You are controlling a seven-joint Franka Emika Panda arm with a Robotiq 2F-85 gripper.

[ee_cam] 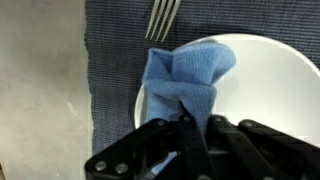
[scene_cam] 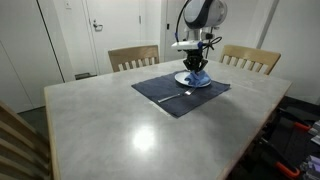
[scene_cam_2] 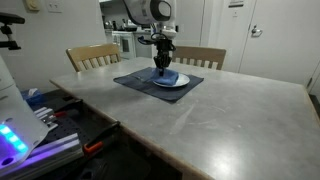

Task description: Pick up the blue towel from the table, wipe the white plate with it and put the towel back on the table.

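The arm stands nearly vertical over the far part of the surface (scene_cam: pixel 100 125), its wrist pointing straight down in both exterior views. The gripper (ee_cam: pixel 197 125) is clenched on a bunched fold of the blue towel (ee_cam: pixel 186 75). The towel hangs from the gripper and rests on the white plate (ee_cam: pixel 275 90), toward the rim nearer the fork (ee_cam: pixel 163 16). The plate sits on a dark placemat (ee_cam: pixel 112 70), and the fork lies on the mat just beside it.
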